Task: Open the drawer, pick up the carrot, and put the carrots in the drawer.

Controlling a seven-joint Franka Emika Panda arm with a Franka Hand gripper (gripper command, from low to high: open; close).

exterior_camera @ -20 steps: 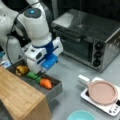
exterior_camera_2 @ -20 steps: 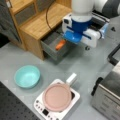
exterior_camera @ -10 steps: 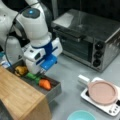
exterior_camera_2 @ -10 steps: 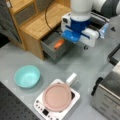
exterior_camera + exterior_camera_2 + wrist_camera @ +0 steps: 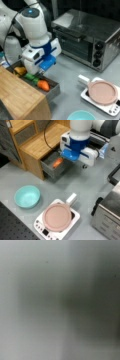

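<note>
Drawer [image 5: 53, 90] pulled out from the bamboo cabinet [image 5: 20, 100] at lower left so it can take produce, carrot [image 5: 43, 85] already lying inside beside a green vegetable [image 5: 31, 77] and yellow pepper [image 5: 20, 70], gripper [image 5: 41, 72] just above them (finger state impossible to tell, wrist view blank).

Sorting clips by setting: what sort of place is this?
Probably a mock kitchen on a lab bench: a toaster oven, a pink pan on a small cooktop, and a bamboo-topped cabinet whose open drawer holds the carrot.
</note>
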